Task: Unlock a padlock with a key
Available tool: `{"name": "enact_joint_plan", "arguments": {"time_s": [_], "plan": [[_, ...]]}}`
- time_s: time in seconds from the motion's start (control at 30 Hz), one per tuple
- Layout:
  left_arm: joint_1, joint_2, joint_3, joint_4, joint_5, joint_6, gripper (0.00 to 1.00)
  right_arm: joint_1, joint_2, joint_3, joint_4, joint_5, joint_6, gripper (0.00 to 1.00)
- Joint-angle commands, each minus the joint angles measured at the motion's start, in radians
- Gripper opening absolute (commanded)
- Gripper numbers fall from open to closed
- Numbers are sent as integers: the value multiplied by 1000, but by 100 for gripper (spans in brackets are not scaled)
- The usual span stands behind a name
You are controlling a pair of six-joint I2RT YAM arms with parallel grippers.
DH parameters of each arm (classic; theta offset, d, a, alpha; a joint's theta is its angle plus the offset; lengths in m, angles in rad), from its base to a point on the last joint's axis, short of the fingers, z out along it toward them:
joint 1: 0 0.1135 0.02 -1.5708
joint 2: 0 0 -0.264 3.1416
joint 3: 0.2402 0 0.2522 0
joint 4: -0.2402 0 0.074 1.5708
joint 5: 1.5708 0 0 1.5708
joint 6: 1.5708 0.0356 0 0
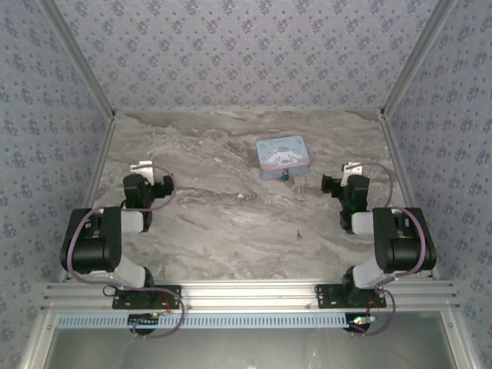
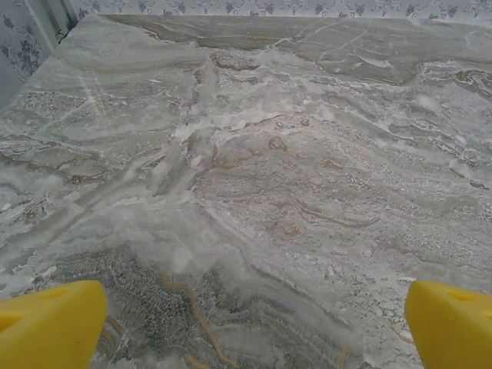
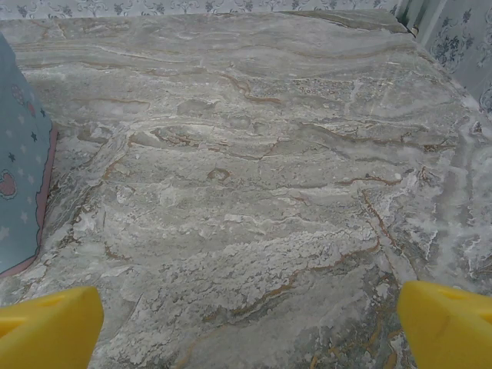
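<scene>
The tiny teal-blue padlock [image 1: 286, 176] hangs at the near edge of the pale blue cartoon tin [image 1: 284, 156]. A dark sliver, the key [image 1: 298, 233], lies on the marble a little nearer and to the right of the padlock. My left gripper [image 1: 142, 167] is raised at the table's left, far from both. My right gripper [image 1: 353, 167] sits to the right of the tin. In the left wrist view the left gripper [image 2: 254, 330] is open over bare marble, its yellow fingertips [image 2: 50, 323] wide apart. The right gripper [image 3: 250, 330] is also open, holding nothing.
The tin's side [image 3: 19, 169] fills the left edge of the right wrist view. Patterned walls enclose the marble table [image 1: 207, 223] on three sides. An aluminium rail [image 1: 246, 296] with both arm bases runs along the near edge.
</scene>
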Motion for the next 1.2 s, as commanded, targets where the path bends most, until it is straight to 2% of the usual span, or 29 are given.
{"name": "enact_joint_plan", "arguments": {"time_s": [0.0,0.83,0.9,1.17], "plan": [[2,5,16,1,11,-5,99,-6,2,20,-12,-12,-19,100],[2,0,18,-2,10,-5,99,-19,0,20,-12,-40,-13,100],[2,-27,19,-24,8,-7,99,-40,-10,34,-49,-104,-13,100],[-5,-241,50,-223,-20,-20,99,-56,-108,74,-193,-102,6,100]]}}
